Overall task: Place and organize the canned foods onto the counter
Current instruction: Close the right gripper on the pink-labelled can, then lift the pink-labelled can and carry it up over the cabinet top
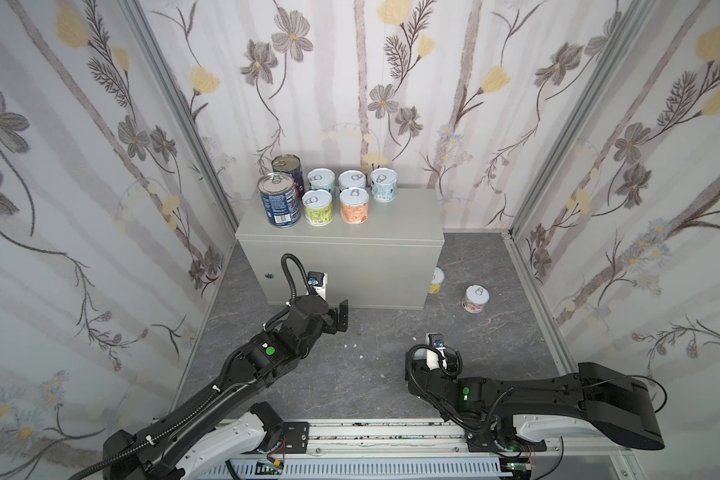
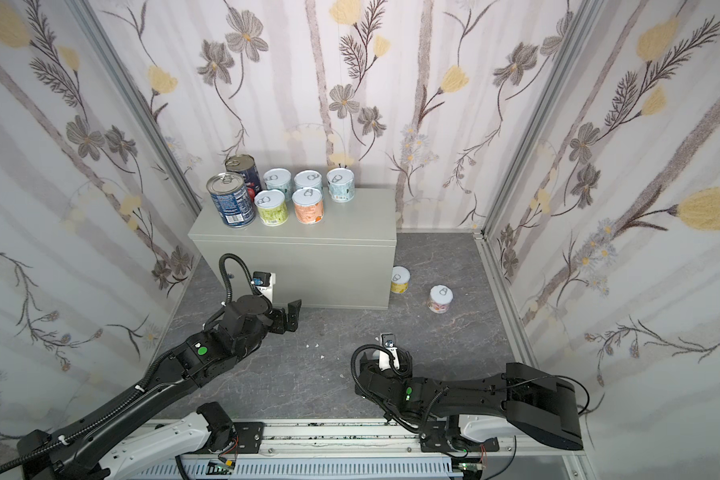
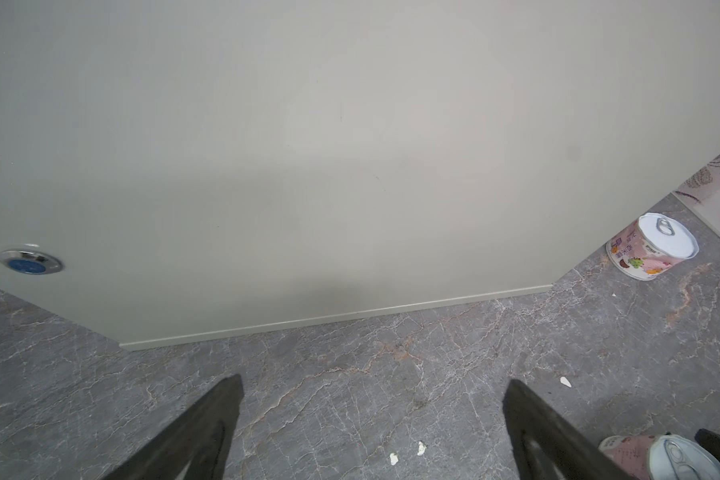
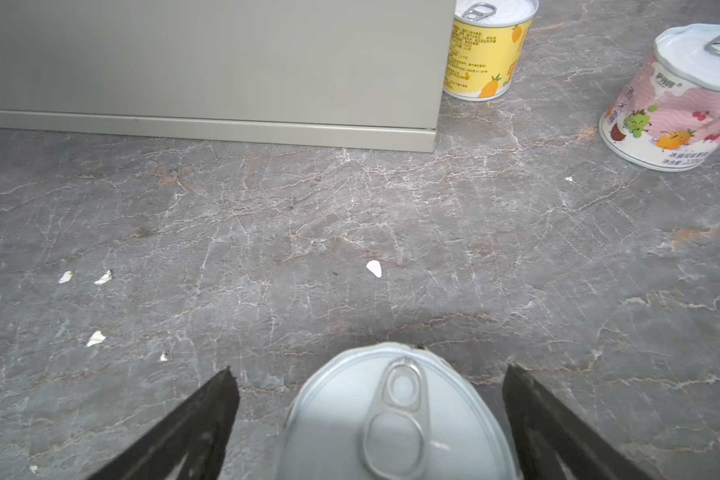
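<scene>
One short can [image 4: 391, 424] is straddled by the right gripper's [image 4: 371, 372] open jaws and should be centred, then clamped below its rim; left gripper [image 1: 338, 318] open, empty.

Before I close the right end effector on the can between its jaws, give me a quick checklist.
1. Right end effector open: ok.
2. Pale-lidded can sits between its jaws: ok; whether they touch it: cannot tell.
3. Left end effector open, empty, short of the counter front: ok.
4. Bare space on the counter's right part for another can: ok.
5. Every can on the counter: not ok; yellow can and pink can stand upright on the floor.
</scene>
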{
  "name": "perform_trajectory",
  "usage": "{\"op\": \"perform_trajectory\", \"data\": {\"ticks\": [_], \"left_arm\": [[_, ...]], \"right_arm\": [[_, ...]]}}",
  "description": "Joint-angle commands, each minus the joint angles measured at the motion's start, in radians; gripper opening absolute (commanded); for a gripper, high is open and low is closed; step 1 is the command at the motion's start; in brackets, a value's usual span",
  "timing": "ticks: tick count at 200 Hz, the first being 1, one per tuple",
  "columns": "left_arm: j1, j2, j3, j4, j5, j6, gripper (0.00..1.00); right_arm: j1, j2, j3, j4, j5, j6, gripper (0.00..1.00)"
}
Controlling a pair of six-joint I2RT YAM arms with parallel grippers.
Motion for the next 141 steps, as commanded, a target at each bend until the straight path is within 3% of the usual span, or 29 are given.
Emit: {"op": "perform_trajectory", "data": {"ticks": [1,32,70,141], "left_arm": [[0.001,0.007,0.027,0.023,-0.007,-0.017,1.00],[0.001,0.021,0.079,0.006,-0.017,-0.028,1.00],[-0.001,0.033,0.084,-0.001,-0.003,-0.064,1.00],[-0.008,0.036,0.085,-0.018,-0.005,-0.085,1.00]], "right_arm": [[0.000,-0.020,-0.027,0.027,0.061,0.055,1.00],[-0.017,-0.057,-0.025,0.019,0.093,0.021,1.00],[-0.053,-0.025,-0.066,0.080,0.046,0.030,1.00],[-0.101,0.125,-0.009,0.253,-0.038,-0.147,1.00]]}}
